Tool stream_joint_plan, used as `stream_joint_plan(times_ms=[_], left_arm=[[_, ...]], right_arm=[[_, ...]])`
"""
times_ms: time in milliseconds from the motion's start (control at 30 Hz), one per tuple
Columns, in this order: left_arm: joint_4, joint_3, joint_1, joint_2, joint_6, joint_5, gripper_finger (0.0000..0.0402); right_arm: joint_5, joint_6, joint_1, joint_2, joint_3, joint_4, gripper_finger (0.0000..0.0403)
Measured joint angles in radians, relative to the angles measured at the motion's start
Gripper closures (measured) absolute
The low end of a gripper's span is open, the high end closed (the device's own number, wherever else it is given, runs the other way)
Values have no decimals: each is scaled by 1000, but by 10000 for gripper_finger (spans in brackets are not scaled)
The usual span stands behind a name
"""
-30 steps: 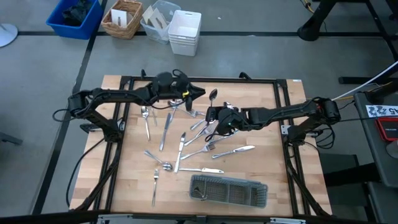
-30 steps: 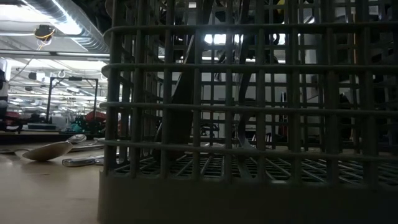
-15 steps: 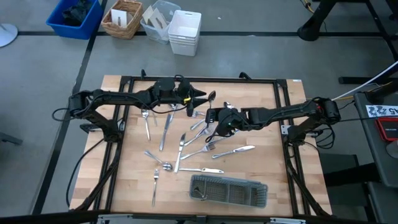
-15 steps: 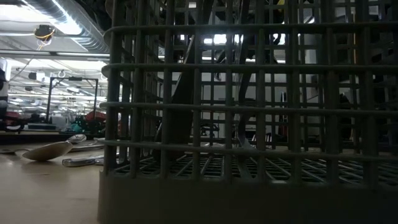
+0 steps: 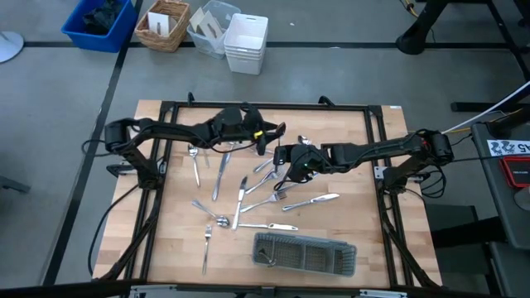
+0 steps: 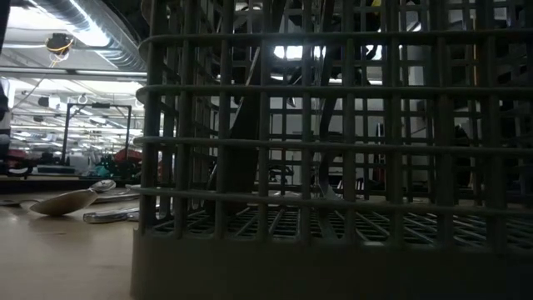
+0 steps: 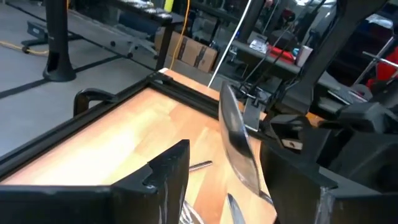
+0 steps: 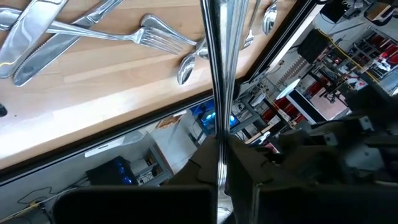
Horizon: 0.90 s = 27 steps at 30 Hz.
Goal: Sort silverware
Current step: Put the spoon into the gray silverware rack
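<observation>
Reaching in from the right, the right gripper [image 5: 284, 155] holds its jaws narrow on a slim silverware handle [image 8: 217, 93], over the far middle of the table [image 5: 348, 132]. Just beside it, the left gripper [image 5: 272, 134] has wide jaws around a spoon [image 7: 238, 140]. Other silverware [image 5: 240, 199] lies scattered on the wood, with the grey mesh tray [image 5: 305, 253] at the near edge.

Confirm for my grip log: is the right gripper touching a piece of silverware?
Touching. The right wrist view shows a slim silverware handle pinched between the dark fingers of the right gripper, no gap.
</observation>
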Motion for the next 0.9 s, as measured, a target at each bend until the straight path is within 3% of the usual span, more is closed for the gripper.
stream_joint_plan(times_ms=[200, 500, 900], left_arm=[[56, 0, 0, 27, -10, 0, 249], [61, 3, -2, 26, 18, 9, 387], [56, 2, -4, 25, 18, 18, 396]], right_arm=[[0, 1, 0, 0, 0, 0, 384], [-7, -4, 0, 0, -1, -2, 384], [-43, 45, -1, 0, -1, -4, 377]])
